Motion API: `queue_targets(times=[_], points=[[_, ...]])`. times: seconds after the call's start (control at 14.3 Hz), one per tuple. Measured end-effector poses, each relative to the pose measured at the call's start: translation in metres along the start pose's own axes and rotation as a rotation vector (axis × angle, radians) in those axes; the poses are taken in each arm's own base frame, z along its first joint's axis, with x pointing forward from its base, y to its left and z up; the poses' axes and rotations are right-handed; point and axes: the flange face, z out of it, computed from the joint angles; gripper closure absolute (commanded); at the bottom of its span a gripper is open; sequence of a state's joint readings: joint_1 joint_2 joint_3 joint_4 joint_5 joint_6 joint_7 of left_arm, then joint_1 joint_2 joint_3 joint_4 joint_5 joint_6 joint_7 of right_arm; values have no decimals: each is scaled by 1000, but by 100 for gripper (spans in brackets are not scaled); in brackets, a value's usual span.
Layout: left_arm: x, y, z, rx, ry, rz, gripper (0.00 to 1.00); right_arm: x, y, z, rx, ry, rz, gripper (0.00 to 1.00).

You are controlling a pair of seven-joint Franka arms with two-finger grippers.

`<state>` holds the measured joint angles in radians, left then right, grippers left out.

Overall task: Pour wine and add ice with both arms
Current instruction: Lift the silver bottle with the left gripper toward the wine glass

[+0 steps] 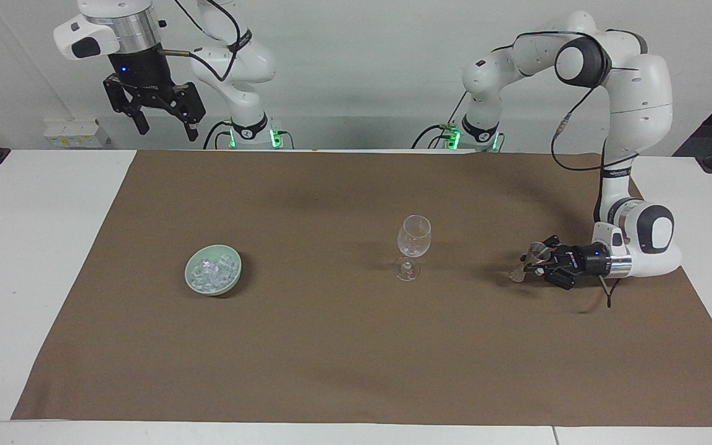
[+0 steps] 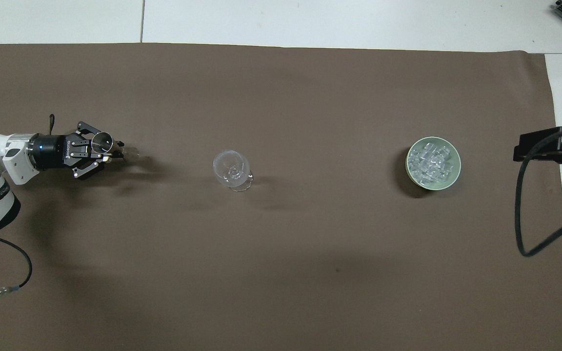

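Observation:
A small metal jigger (image 1: 532, 259) (image 2: 108, 146) is tilted just above the brown cloth toward the left arm's end, and my left gripper (image 1: 541, 262) (image 2: 108, 152) is shut on its waist, reaching in level. A clear stemmed wine glass (image 1: 413, 244) (image 2: 232, 169) stands upright mid-table, apart from the jigger. Ice (image 1: 211, 272) (image 2: 431, 161) fills a pale green bowl (image 1: 235, 267) (image 2: 451, 148) toward the right arm's end. My right gripper (image 1: 168, 131) waits open, high over the table's edge by its base. Wine is out of view.
A brown cloth (image 1: 331, 346) (image 2: 310, 273) covers most of the white table (image 1: 34, 247). A black cable (image 2: 522, 214) loops down from the right arm over the cloth's edge. A white socket strip (image 1: 75, 133) lies by the wall.

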<state>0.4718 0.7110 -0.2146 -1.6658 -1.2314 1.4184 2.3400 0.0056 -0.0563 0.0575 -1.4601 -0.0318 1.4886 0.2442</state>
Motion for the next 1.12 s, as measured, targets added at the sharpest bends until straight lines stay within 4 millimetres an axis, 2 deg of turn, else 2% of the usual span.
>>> queue_targets(times=[0.28,0.77,0.91,1.12], points=[[27,-9,27,-43,-9,22,100,0,0,0,0,0,0,0],[115,-13,79,-118,-75,102,100,0,0,0,0,0,0,0],[130,-12,94,-139,-88,99,100,0,0,0,0,0,0,0],[140,-9,110,-148,-110,70,100,0,0,0,0,0,0,0]])
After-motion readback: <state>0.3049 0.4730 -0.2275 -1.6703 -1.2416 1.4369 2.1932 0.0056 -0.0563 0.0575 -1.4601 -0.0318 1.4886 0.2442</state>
